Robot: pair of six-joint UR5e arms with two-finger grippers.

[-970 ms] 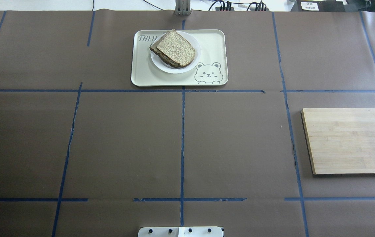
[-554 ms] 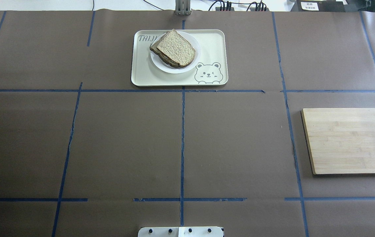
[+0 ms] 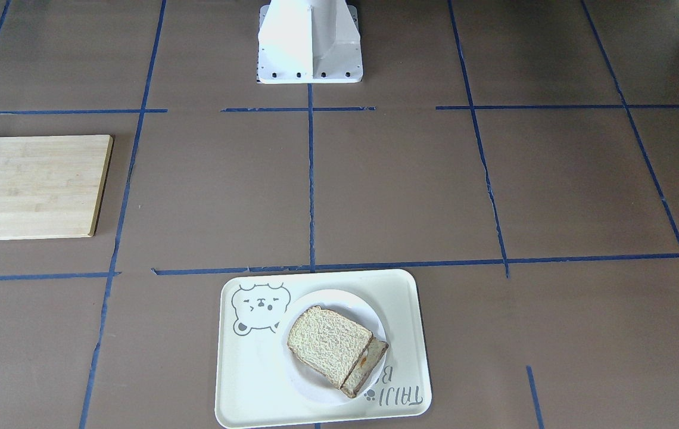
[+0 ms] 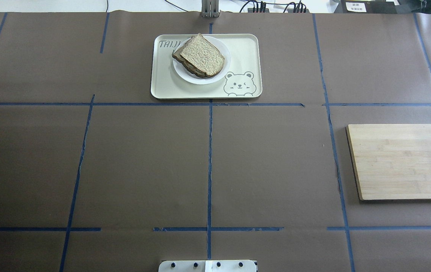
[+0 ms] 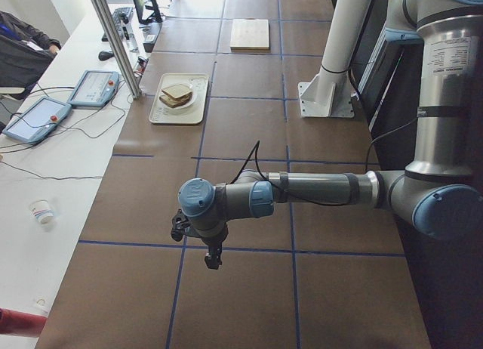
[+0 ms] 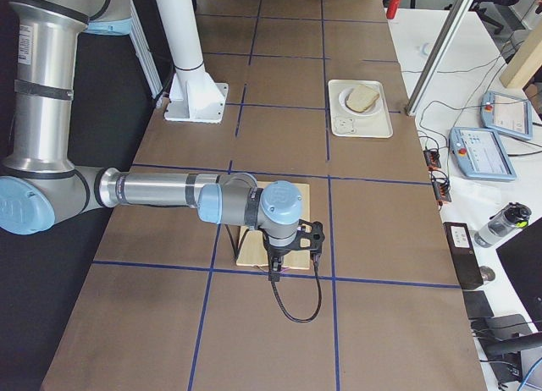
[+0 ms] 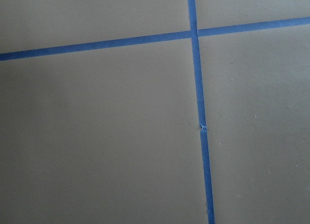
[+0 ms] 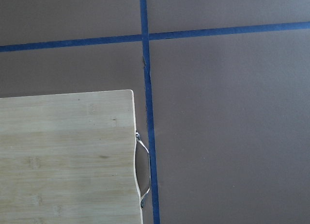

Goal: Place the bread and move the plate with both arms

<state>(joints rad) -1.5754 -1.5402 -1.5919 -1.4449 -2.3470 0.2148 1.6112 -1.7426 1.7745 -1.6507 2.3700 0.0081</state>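
Inside the tray, the plate.

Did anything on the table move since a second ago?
No, nothing visibly changed. The bread lies on the plate just as before, the plate is in the same spot on the tray, and the wooden board has not shifted.
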